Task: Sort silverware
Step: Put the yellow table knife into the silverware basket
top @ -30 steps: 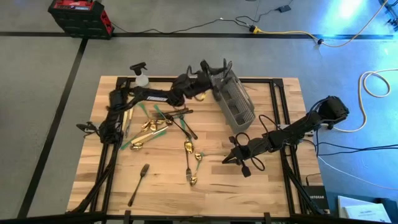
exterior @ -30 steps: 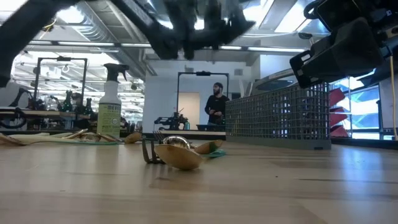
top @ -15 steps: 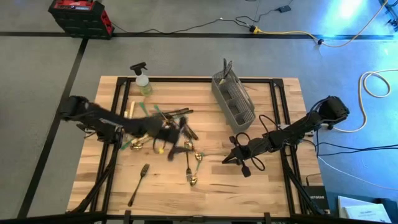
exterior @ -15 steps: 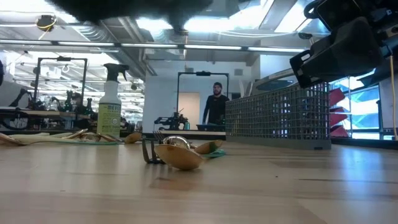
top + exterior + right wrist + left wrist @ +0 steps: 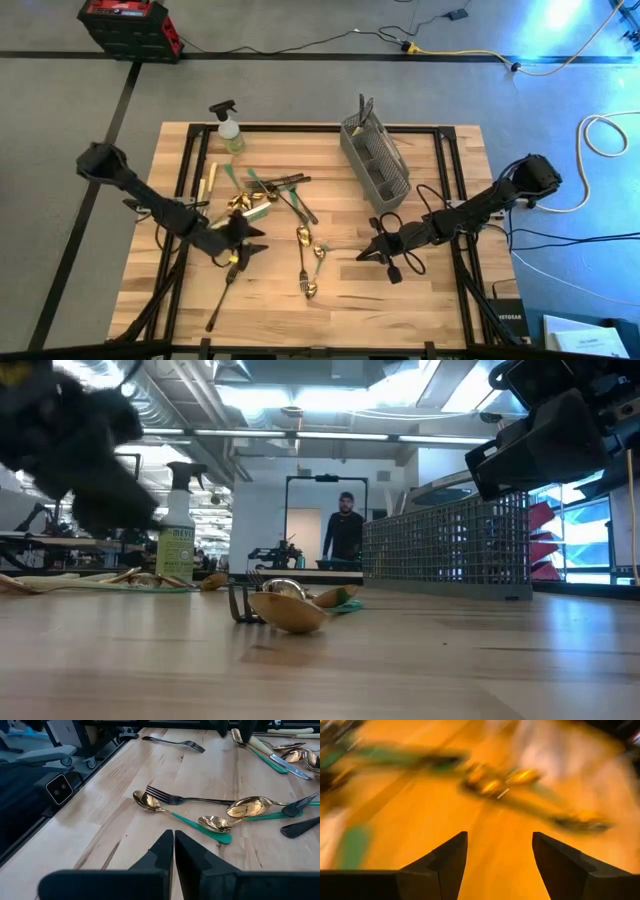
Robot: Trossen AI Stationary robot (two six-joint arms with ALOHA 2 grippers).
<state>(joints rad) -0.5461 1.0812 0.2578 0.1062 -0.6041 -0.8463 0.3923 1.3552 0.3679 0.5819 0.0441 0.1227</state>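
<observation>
The silverware lies loose on the wooden table: a pile of gold, green-handled and dark pieces (image 5: 265,195), three gold spoons (image 5: 305,250) and a dark fork near the middle, and a dark fork (image 5: 224,294) toward the near edge. My left gripper (image 5: 252,240) hovers open just near-left of the pile, with nothing between its fingers (image 5: 451,855). My right gripper (image 5: 372,252) is shut and empty, right of the spoons, pointing at a green-handled gold spoon (image 5: 172,812) and a dark fork (image 5: 185,799). The grey mesh caddy (image 5: 375,160) stands at the far right with a utensil upright in it.
A spray bottle (image 5: 228,128) stands at the far left edge. Black frame rails (image 5: 190,160) run along the table's sides. Bare wood lies near the front edge (image 5: 350,310). In the low view a person (image 5: 346,525) stands in the room behind.
My left gripper has swung from the caddy at the far edge toward the table's near left, coming down and rolling its wrist, and now hangs low beside the silverware pile. Its fingers stay open.
</observation>
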